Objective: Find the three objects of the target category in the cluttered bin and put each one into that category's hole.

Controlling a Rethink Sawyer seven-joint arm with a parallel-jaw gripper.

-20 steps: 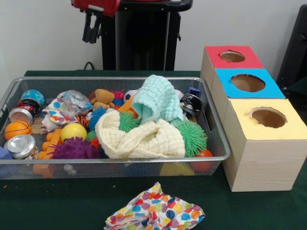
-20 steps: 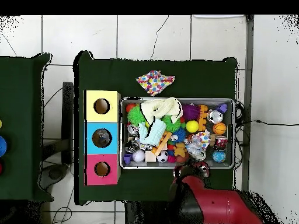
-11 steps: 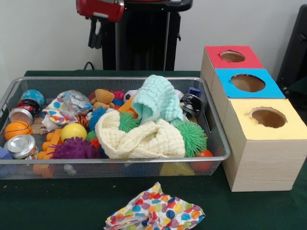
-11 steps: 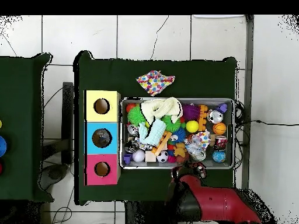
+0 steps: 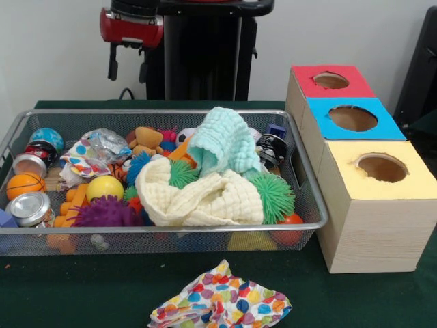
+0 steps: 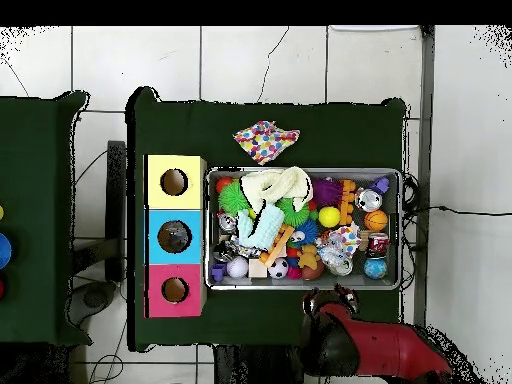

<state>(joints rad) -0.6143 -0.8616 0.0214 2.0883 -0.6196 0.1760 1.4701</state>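
My gripper (image 5: 128, 70) hangs open and empty just beyond the far rim of the wire bin (image 5: 171, 113), left of its middle. In the overhead view the gripper (image 6: 330, 297) sits just outside the bin's (image 6: 300, 171) robot-side rim. Inside the bin, a mint cloth (image 5: 222, 140) and a cream cloth (image 5: 205, 195) lie over balls, spiky balls, cans and a teddy (image 5: 145, 140). A polka-dot cloth (image 5: 218, 301) lies on the table in front of the bin. Beside the bin stand a red box (image 5: 307, 82), a blue box (image 5: 386, 126) and a yellow box (image 5: 410, 184), each with a round hole.
The bin's left half holds an orange ball (image 5: 24, 184), a yellow ball (image 5: 104, 186), a purple spiky ball (image 5: 106, 213) and a silver can (image 5: 29, 207). A green spiky ball (image 5: 273, 195) lies at its right. A second green table (image 6: 30, 220) stands beyond the boxes.
The gripper has opened, so its two fingers now show side by side and spread. In the overhead view the arm has drawn back slightly from the bin.
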